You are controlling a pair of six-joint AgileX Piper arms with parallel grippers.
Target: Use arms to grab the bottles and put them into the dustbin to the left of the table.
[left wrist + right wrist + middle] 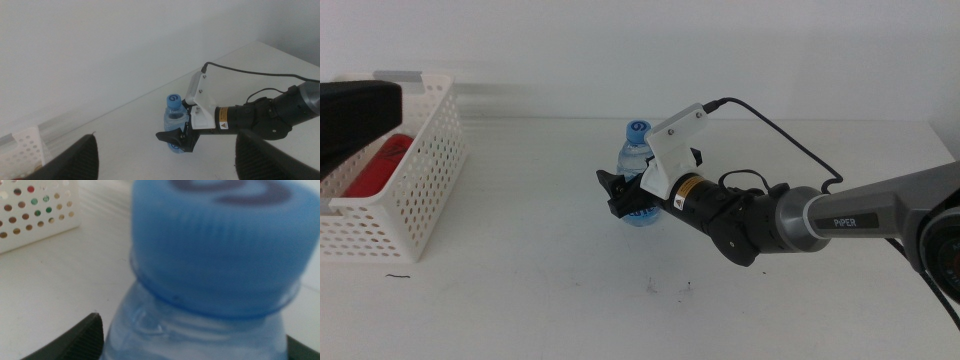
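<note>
White table [540,300], right gripper's [623,194] fingers around upright water bottle [636,150].

The word "PIPER" stands on the right arm [860,215]'s grey link.

Between the black jaws of the right gripper [625,197] stands a clear, blue-tinted water bottle [638,185] with a bright blue ribbed cap [220,240] marked by a darker blue swirl. Just behind the pincer sits a white wrist bracket [672,150] trailing a black cable [790,140], then a yellow-and-black label [684,192] on the grey-and-black arm [840,215]. Well away from the pincer, the white dustbin [425,190] shows rows of round perforations and something red [375,168] inside. The table [540,300] is plain white with a few dark specks.
</note>
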